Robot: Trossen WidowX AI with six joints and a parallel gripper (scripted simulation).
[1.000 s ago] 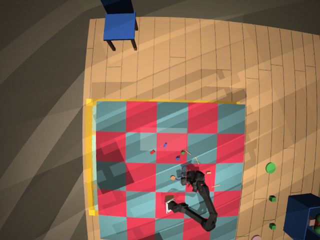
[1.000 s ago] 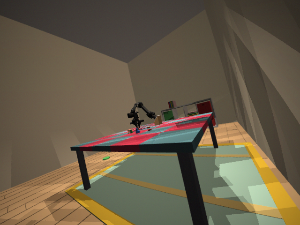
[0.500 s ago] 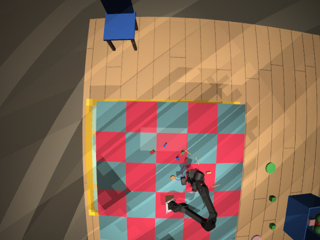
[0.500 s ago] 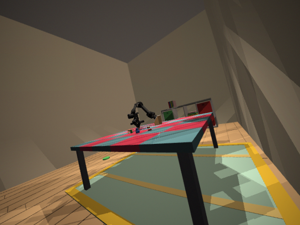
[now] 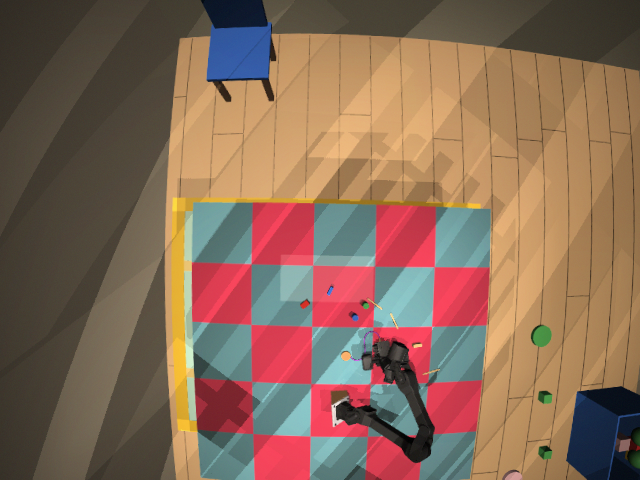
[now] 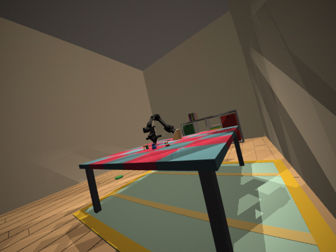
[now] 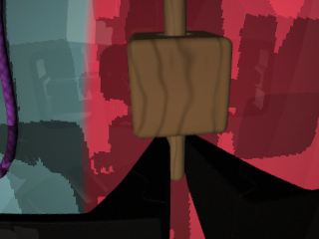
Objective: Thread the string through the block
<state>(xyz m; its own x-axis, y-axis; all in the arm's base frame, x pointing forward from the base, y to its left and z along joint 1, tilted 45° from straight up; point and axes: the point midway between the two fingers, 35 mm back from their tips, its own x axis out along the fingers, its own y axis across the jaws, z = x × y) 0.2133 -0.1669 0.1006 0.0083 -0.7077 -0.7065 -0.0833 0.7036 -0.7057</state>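
Note:
The wooden block (image 7: 179, 85) stands on the table in the wrist view. The wooden stick passes through its hole; one part (image 7: 174, 15) shows beyond the far side, and its rounded end (image 7: 176, 159) sticks out of the near side. My gripper (image 7: 173, 143) (image 6: 155, 142) is shut on that near end, its fingertips close to the block. The purple string (image 7: 9, 100) (image 5: 364, 341) curves at the left and leads to the round button (image 5: 345, 355). The join of string and stick is not visible. The arm hides the block in the top view.
Loose sticks (image 5: 374, 303) (image 5: 393, 320) (image 5: 431, 371) and a small tan piece (image 5: 417, 345) lie around the arm. A green piece (image 5: 365, 305), a blue piece (image 5: 354, 316), another blue piece (image 5: 329, 290) and a red piece (image 5: 305, 303) lie farther from the arm's base.

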